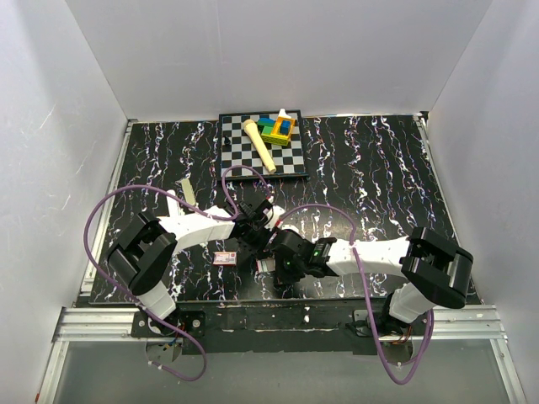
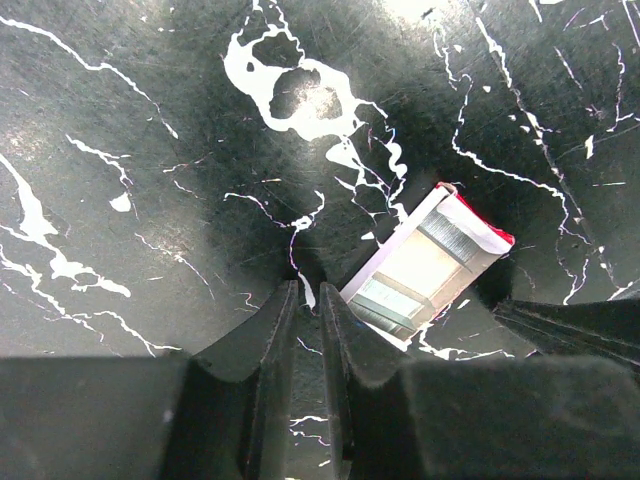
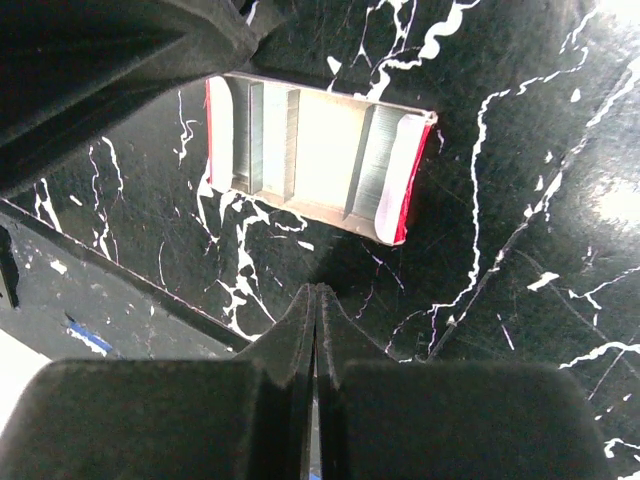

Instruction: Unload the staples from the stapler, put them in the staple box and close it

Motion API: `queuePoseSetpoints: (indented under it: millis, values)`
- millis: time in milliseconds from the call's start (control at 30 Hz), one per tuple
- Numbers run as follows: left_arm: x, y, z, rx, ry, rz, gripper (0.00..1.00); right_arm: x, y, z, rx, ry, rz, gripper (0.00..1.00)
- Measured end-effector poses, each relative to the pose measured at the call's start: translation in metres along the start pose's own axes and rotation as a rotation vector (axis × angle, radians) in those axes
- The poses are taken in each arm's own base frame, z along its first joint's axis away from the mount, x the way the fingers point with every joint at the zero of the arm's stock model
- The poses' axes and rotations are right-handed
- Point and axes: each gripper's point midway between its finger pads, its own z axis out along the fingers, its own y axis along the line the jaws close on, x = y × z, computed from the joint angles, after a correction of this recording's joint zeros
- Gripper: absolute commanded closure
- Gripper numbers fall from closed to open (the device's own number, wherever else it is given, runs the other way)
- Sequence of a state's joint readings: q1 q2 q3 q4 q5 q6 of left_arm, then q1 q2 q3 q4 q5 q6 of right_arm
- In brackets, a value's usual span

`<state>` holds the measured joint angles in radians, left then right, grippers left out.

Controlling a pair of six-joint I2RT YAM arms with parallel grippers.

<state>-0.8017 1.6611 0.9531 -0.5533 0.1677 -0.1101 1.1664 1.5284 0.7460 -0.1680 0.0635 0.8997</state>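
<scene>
Table: black with white veining. I have both arms folded inward, so their wrists meet low over its near middle, which is where the work is.
Chessboard: set at the far edge, well apart from the grippers. I judge it plays no part in this job.
Cream roller: lies slantwise on the board, beside the coloured blocks stacked at its far corner.
Left gripper: low over the table with its fingers drawn almost together. Only a thin slit is left between them, and through it I see just the tabletop. It holds nothing that I can make out.
Right gripper: fingers pressed fully together with nothing between them. It points at the box from just short of it.
Box: small, red and white, lying flat and open side up between the two grippers, so each wrist camera looks into it. It looks to me like the place meant to receive the strips.
Staples: silvery strips lie inside the box, one group against one end and a thinner one near the other. I cannot tell which of them, if any, came out of the stapler. I see no loose strip on the bare table.
Stapler: I cannot pick it out for certain. Dark bulk crowds the corner of each wrist view, but it may be the other arm.
Writing: I can read none. The box shows only plain red and white from here, and the printed label on a second red and white box, to its left, is too small to read.
Next move, as I judge it: find the stapler before closing on anything.
</scene>
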Motion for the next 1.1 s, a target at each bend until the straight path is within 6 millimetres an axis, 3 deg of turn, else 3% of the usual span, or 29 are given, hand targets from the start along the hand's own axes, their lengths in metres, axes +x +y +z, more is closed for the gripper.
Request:
queuePoseSetpoints:
  millis: [467, 1000, 1100]
  values:
    - [0.001, -0.002, 0.0, -0.015, 0.005, -0.007, 0.87, -0.023, -0.016, 0.001, 0.067, -0.09, 0.048, 0.99]
    - [0.0, -0.003, 0.001, -0.02, 0.004, -0.012, 0.87, -0.025, -0.021, -0.003, 0.095, -0.084, 0.033, 0.99]
    - [0.002, -0.004, 0.0, -0.022, 0.011, -0.002, 0.85, -0.028, -0.027, -0.011, 0.116, -0.096, 0.042, 0.94]
